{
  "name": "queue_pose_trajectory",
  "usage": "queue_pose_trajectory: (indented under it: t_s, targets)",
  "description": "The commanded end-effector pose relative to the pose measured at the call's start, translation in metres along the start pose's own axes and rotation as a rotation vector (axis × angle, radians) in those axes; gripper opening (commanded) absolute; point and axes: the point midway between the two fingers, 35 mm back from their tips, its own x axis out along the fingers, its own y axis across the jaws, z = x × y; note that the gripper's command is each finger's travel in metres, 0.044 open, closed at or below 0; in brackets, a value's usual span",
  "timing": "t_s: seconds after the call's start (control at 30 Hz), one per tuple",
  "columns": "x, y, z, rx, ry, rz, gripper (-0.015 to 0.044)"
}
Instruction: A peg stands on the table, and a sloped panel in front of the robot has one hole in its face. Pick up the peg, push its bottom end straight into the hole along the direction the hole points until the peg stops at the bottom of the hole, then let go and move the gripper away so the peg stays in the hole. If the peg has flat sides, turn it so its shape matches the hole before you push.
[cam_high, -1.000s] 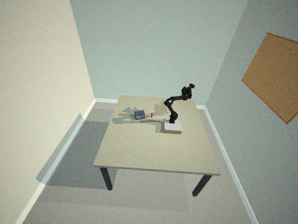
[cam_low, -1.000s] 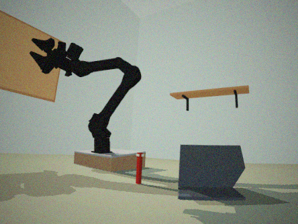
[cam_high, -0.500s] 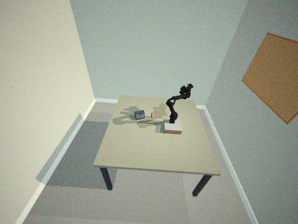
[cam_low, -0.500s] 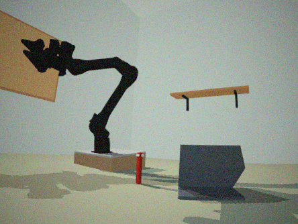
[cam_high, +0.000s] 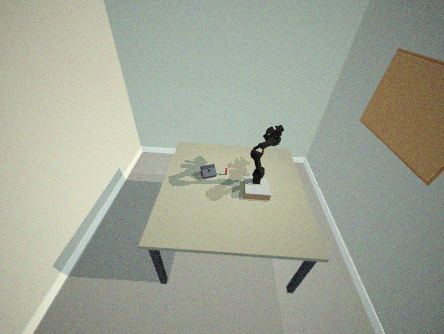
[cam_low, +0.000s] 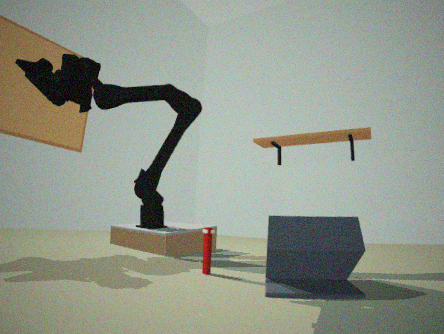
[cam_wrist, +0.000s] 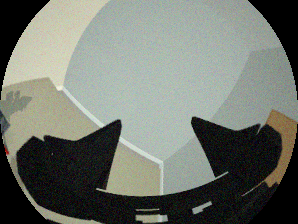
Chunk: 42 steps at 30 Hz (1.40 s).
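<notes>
The red peg (cam_high: 226, 171) (cam_low: 207, 252) stands upright on the table, with a pale band near its top; a sliver of it shows at the left edge of the wrist view. The dark grey block with the sloped panel (cam_high: 213, 175) (cam_low: 310, 245) stands beside it. Its face shows one small dark hole in the top view; the exterior view does not show the hole. The hole's shape is too small to tell. My gripper (cam_wrist: 158, 121) is open and empty, raised high above the table and well away from the peg and the block.
The arm's base sits on a white-topped box (cam_high: 257, 188) (cam_low: 137, 240) on the table (cam_high: 225, 225). The peg stands between this box and the grey block. A wooden shelf (cam_low: 315, 137) hangs on the wall, and a brown board (cam_high: 410, 115) (cam_low: 40, 120) hangs on another wall.
</notes>
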Motion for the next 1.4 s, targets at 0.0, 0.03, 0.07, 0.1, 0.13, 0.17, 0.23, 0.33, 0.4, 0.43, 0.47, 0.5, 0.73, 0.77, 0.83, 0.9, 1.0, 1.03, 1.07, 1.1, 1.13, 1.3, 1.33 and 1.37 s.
queue_pose_trajectory:
  t_s: [0.0,0.03,0.07,0.1,0.13,0.17,0.23,0.33,0.4,0.43,0.47,0.5,0.73,0.77,0.83,0.9,1.0,1.03,1.07,1.1,1.13,1.3,1.33,1.37]
  targets:
    - [0.011,0.009,-0.001,0.052,0.008,0.027,0.044]
    - [0.014,0.011,-0.001,0.065,0.011,0.036,0.044]
    - [0.016,0.014,-0.002,0.078,0.013,0.044,0.044]
    - [0.019,0.017,-0.002,0.09,0.016,0.053,0.044]
    - [0.021,0.02,-0.002,0.103,0.019,0.062,0.044]
    - [0.024,0.023,-0.002,0.116,0.022,0.071,0.044]
    - [0.029,0.029,-0.003,0.14,0.029,0.088,0.044]
    - [0.036,0.039,-0.003,0.175,0.04,0.116,0.044]
    - [0.04,0.046,-0.004,0.196,0.047,0.135,0.044]
    - [0.042,0.05,-0.004,0.206,0.052,0.144,0.044]
    - [0.044,0.053,-0.004,0.217,0.056,0.153,0.044]
    - [0.046,0.057,-0.004,0.227,0.061,0.163,0.044]
    - [0.06,0.083,-0.004,0.287,0.093,0.231,0.044]
    - [0.061,0.087,-0.003,0.294,0.098,0.241,0.044]
    - [0.064,0.095,-0.003,0.308,0.107,0.261,0.044]
    - [0.067,0.103,-0.002,0.321,0.117,0.281,0.044]
    - [0.072,0.116,-0.002,0.342,0.134,0.312,0.044]
    - [0.073,0.12,-0.001,0.351,0.14,0.322,0.044]
    - [0.074,0.124,-0.001,0.36,0.147,0.332,0.044]
    - [0.075,0.128,-0.001,0.368,0.154,0.343,0.044]
    - [0.076,0.132,-0.001,0.376,0.161,0.353,0.044]
    - [0.081,0.154,0.001,0.414,0.197,0.405,0.044]
    - [0.082,0.158,0.002,0.417,0.203,0.415,0.044]
    - [0.083,0.163,0.002,0.421,0.209,0.426,0.044]
